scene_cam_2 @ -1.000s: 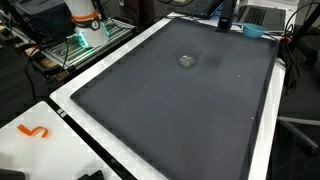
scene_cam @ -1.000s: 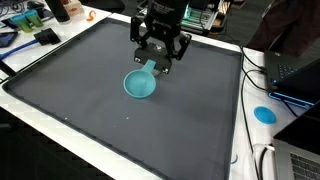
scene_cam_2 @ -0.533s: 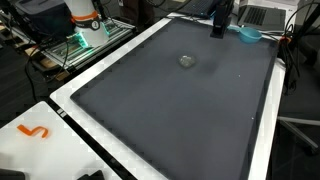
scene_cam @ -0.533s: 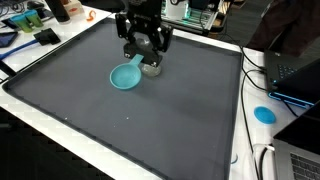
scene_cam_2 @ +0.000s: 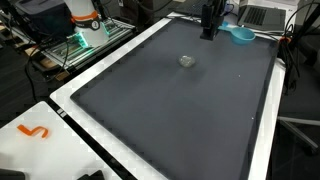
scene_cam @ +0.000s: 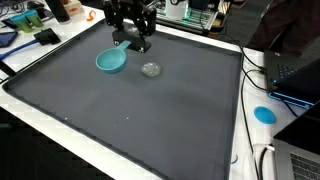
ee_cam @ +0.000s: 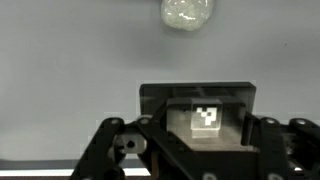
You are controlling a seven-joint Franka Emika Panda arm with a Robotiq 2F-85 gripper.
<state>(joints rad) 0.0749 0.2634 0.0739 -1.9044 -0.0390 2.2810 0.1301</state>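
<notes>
Gripper (scene_cam: 134, 43) has slid toward the mat's (scene_cam: 150, 120) far edge, dragging the teal scoop (scene_cam: 111, 62) along with the jaws clamped on its handle. The little clear lump (scene_cam: 151, 69) hasn't budged and now sits just beside the scoop.

The teal scoop (scene_cam: 111, 62), its round bowl facing up, sits upper left of centre, with its short handle slanting up-right into the gripping claw (scene_cam: 133, 44).

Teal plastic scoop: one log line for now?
gripper: holds teal plastic scoop by handle | under it: dark mat | nearby: small clear round lump, untouched
</notes>
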